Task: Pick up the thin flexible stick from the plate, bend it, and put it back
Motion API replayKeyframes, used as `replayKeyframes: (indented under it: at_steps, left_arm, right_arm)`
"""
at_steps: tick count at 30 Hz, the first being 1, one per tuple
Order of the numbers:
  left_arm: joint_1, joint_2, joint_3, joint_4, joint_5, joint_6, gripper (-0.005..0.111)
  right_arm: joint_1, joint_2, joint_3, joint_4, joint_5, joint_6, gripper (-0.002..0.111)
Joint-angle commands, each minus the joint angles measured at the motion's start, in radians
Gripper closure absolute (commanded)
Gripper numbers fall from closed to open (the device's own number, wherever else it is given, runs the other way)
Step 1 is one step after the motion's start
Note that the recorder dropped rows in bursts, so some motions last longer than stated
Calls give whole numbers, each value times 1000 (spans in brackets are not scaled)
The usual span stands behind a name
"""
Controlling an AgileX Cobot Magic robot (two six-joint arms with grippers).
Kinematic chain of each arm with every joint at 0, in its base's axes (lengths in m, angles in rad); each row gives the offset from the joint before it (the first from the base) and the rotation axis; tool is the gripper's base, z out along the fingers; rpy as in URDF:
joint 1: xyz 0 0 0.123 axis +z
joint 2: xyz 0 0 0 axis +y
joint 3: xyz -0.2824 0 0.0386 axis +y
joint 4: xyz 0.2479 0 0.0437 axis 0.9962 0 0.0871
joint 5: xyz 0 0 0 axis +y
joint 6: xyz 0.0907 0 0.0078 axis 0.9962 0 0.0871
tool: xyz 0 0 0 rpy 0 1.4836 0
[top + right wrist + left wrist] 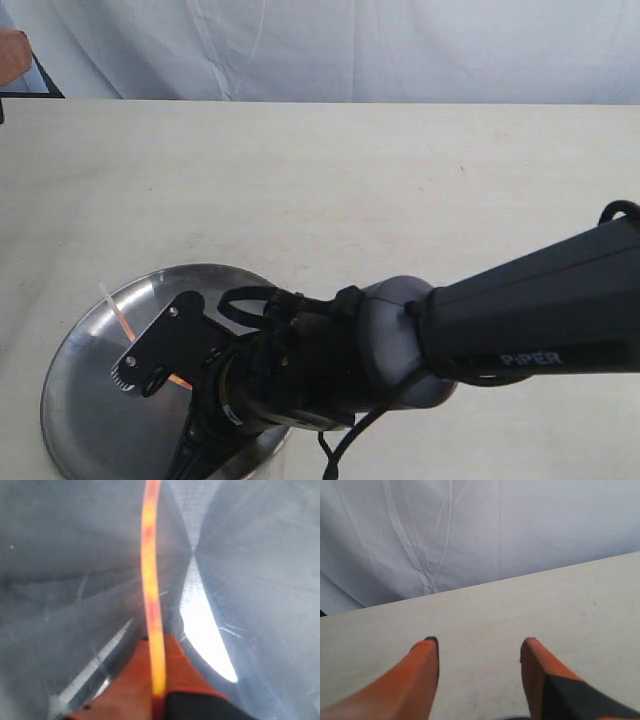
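Observation:
The plate (85, 395) is a shiny steel disc at the table's near left; in the right wrist view it fills the frame (250, 555). The thin flexible stick (118, 315) rises over the plate's left part, its pale end uppermost. Up close it is a glowing orange strand (149, 570), gently curved. My right gripper (159, 642) is shut on the stick, which runs out between its orange fingers; in the exterior view the gripper is mostly hidden under its black wrist bracket (165, 345). My left gripper (480, 642) hangs open above bare table, holding nothing.
The black right arm (520, 320) crosses from the right edge to the plate and covers its right half. White cloth (350, 50) hangs behind the pale table (350, 180). A dark object (25, 85) sits at the far left corner.

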Motion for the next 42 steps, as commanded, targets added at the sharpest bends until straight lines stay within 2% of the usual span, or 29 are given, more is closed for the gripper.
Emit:
replayKeyframes:
  at_steps: [1,4,5,6,8,9,11,12,13,14,15,22,34,38,42]
  left_arm:
    - [-7,-5,-3,10,11,4,58]
    - [-7,-5,-3,10,11,4,58]
    - [-7,-5,-3,11,11,4,58]
    - [-7,-5,-3,14,11,9,58]
    - [-7,-5,-3,21,11,10,58]
    - [-7,-5,-3,21,11,10,58]
    - [-7,-5,-3,21,11,10,58]
    - [-7,-5,-3,21,11,10,58]
    - [-7,-5,-3,21,11,10,58]
    - [-7,-5,-3,21,11,10,58]
    - [-7,-5,-3,21,11,10,58]
    - [-7,-5,-3,21,11,10,58]
    - [-7,-5,-3,21,11,10,58]
    - [-7,-5,-3,21,11,10,58]
    - [-7,-5,-3,21,11,10,58]
  right_arm:
    - [1,-1,-3,-18,-11,-5,109]
    - [1,-5,-3,-33,-17,-3,100]
    - [1,-8,-3,-33,-20,-3,94]
    - [1,-21,-3,-34,-22,-3,79]
    - [1,-52,-3,-34,-17,-3,63]
    - [1,-69,-3,-34,-9,-1,63]
    - [1,-130,-3,-39,21,1,71]
    - [1,-178,-3,-60,58,4,83]
    - [1,-207,-3,-70,80,4,89]
    - [1,-266,-3,-92,124,4,104]
    - [1,-330,-3,-116,163,4,109]
    - [1,-641,-3,-134,410,6,109]
    - [3,-748,-3,-133,350,19,109]
    - [1,-854,-3,-225,455,232,109]
    - [-9,-987,6,-403,617,556,109]
